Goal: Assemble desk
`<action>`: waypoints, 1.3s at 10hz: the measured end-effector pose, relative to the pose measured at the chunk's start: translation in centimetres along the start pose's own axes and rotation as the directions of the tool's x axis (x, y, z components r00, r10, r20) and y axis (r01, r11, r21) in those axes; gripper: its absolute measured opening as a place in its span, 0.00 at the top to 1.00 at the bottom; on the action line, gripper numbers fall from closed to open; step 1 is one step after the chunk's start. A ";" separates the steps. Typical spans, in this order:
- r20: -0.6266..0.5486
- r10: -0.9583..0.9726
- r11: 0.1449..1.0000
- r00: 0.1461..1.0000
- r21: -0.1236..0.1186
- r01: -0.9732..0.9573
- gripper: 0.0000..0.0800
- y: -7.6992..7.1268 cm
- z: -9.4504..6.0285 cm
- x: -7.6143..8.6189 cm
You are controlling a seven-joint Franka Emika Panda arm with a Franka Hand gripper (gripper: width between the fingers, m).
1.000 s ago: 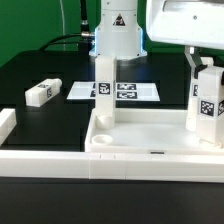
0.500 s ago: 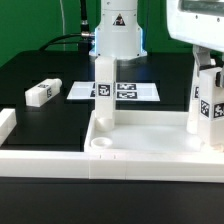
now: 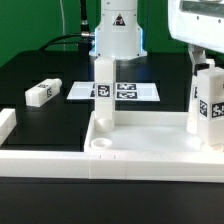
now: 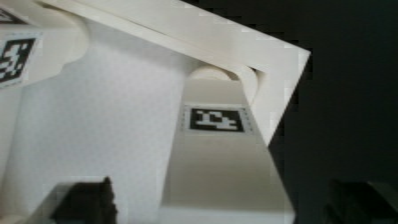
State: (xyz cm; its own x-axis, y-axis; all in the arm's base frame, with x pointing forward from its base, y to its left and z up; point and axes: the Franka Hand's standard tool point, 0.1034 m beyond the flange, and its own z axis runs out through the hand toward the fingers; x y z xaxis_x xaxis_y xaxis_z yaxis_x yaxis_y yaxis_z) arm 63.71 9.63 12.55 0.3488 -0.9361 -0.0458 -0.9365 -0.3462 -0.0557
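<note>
The white tabletop tray [image 3: 150, 140] lies at the front. One leg [image 3: 103, 95] stands upright in its far corner on the exterior view's left. Two legs stand at the right: a thin one [image 3: 191, 100] and a tagged one [image 3: 210, 108] nearer the camera. A fourth leg [image 3: 42, 93] lies loose on the black table. My gripper [image 3: 205, 60] hangs over the right legs. In the wrist view my gripper [image 4: 228, 205] straddles the tagged leg [image 4: 217, 130], which stands in the tray's corner [image 4: 107, 110]. The dark fingers [image 4: 89, 200] stand apart from the leg's sides.
The marker board [image 3: 135, 92] lies flat behind the tray. A low white border wall [image 3: 40, 160] runs along the front left, with an end block [image 3: 6, 122]. The arm's base [image 3: 118, 35] stands at the back.
My gripper has opened wider. The tagged right leg has turned, and the tray has shifted slightly toward the camera.
</note>
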 end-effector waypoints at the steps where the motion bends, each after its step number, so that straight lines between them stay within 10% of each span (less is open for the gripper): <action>1: -0.004 -0.125 0.992 0.992 -0.003 0.125 0.23 0.0 0.0 -0.1; 13: -0.006 -0.861 0.509 0.509 -0.013 0.861 0.19 0.0 0.2 0.3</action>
State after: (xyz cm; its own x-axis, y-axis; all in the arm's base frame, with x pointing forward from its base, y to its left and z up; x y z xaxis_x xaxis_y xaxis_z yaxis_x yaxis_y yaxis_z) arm 63.80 9.39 12.32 0.9834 -0.1788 0.0306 -0.1770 -0.9827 -0.0548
